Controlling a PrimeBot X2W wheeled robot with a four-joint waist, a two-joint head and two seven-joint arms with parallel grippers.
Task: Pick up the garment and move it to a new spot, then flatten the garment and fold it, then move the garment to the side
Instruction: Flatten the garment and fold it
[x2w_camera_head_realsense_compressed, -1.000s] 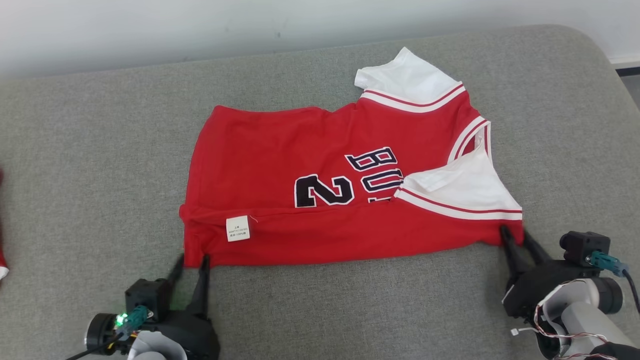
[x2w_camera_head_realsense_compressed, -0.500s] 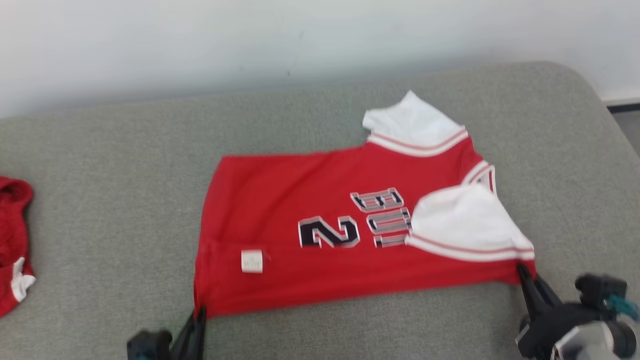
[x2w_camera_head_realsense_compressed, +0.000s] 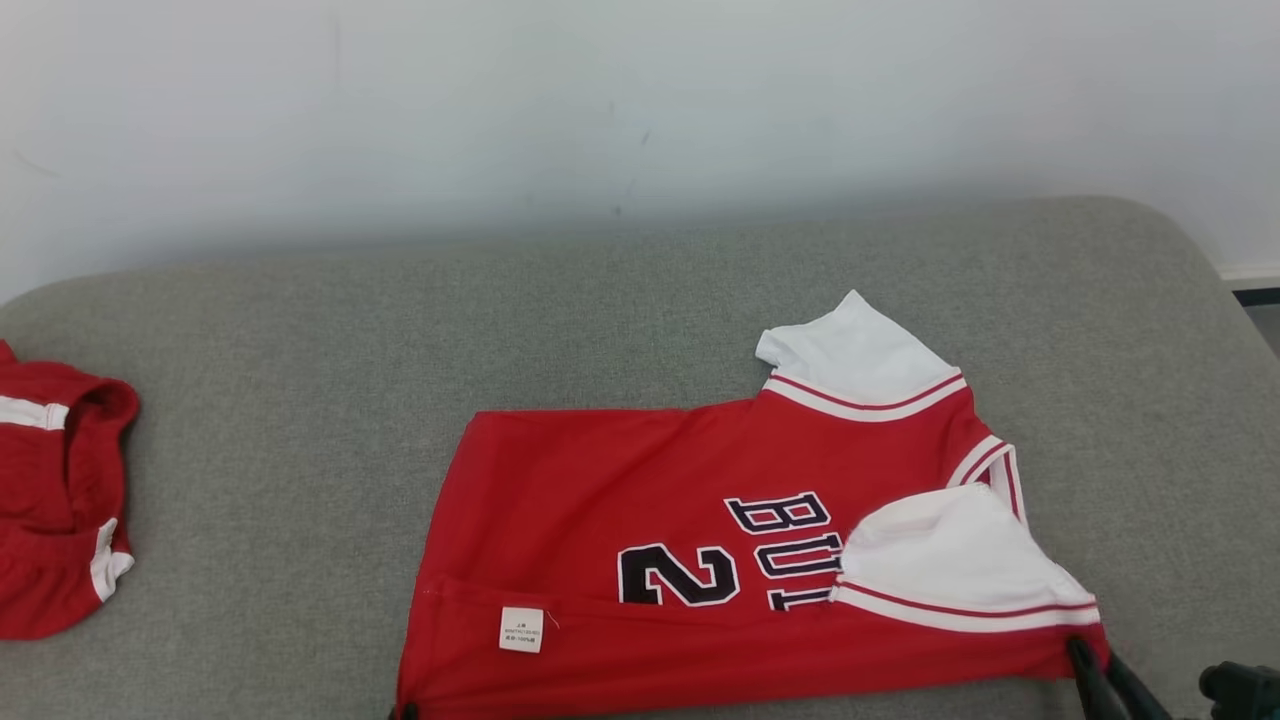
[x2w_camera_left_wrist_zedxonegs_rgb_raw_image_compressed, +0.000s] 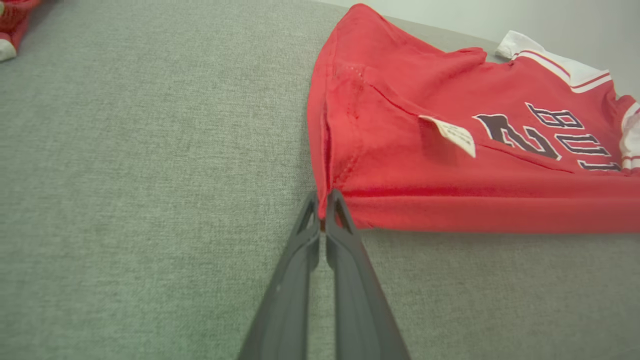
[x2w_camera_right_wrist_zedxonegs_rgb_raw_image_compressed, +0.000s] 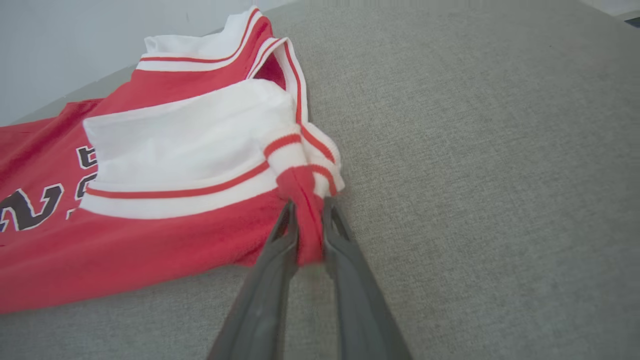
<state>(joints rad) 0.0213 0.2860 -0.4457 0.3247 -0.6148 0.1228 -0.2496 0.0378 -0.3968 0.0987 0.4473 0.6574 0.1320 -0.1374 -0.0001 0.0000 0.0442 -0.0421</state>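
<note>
Count: two red clothes, two tools, two white sleeves, one white label (x2w_camera_head_realsense_compressed: 521, 629).
Far left: a second red piece (x2w_camera_head_realsense_compressed: 60, 500) with white trim lies crumpled on the grey fabric surface (x2w_camera_head_realsense_compressed: 300, 350). The left edge of the head view cuts it off, and it is well apart from the garment.
Left tool (x2w_camera_left_wrist_zedxonegs_rgb_raw_image_compressed: 324, 200): its two dark fingers are pressed together on the near left hem corner of the garment (x2w_camera_head_realsense_compressed: 640, 500). In the head view only a tip shows at the bottom edge.
Garment place: it lies flat on the right half of the surface, near the front edge.
Garment direction: the long axis runs left to right. The hem is on the left, and the neck and both sleeves are on the right.
Fold: the near long edge is turned over the front, and the label sits on this strip.
Hard to see: the label print is too small to read. The folded strip (x2w_camera_head_realsense_compressed: 950, 560) covers part of the letters after "BU" and next to the "2".
Right tool (x2w_camera_right_wrist_zedxonegs_rgb_raw_image_compressed: 307, 207): its fingers are nearly closed and pinch a bunch of red cloth at the near right corner, just under the near sleeve. In the head view the bottom edge cuts it off.
</note>
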